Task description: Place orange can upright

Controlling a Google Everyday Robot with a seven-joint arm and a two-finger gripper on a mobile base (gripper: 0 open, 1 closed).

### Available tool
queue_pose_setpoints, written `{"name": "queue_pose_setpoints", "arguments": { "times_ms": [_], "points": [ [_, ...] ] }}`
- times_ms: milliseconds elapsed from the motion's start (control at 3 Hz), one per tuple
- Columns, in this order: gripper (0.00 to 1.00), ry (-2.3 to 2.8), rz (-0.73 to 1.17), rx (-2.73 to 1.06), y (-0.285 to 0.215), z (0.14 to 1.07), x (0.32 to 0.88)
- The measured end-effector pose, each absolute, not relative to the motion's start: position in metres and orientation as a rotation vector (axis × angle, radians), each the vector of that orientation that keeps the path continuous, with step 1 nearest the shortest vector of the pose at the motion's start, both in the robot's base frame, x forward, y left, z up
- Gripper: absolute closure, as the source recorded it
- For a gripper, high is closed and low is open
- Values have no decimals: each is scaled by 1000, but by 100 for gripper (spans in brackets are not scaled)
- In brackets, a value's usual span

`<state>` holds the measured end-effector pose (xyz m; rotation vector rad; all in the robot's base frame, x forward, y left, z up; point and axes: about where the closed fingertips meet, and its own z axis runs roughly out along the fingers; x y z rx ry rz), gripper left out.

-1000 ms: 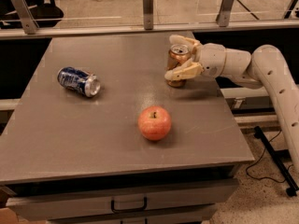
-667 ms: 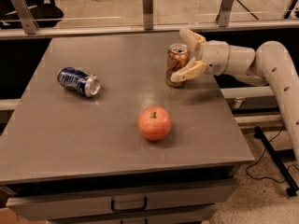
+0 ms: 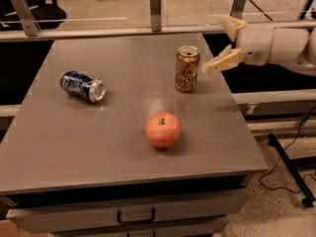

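Appears finished, with the orange can [image 3: 187, 69] upright on the worktop [image 3: 98, 149] and the gripper [image 3: 222, 45] spread, empty, just to its right; need only back away without nudging it.

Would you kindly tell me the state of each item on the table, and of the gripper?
Orange-copper aluminium can: upright, standing free.
Blue aluminium can with silver ends: lying on its side.
Round red-orange apple: resting stem up.
Gripper: open, right of the orange-copper can, not touching.
Table drawer: shut.
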<state>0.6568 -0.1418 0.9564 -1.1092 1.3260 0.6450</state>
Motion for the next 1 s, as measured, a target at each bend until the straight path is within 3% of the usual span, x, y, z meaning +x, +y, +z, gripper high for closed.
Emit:
{"name": "queue_pose_setpoints", "arguments": {
  "times_ms": [667, 1000],
  "points": [
    [0, 1661, 32, -868, -263, 1050, 637],
    [0, 1639, -132, -786, -279, 1108, 624]
  ]
}}
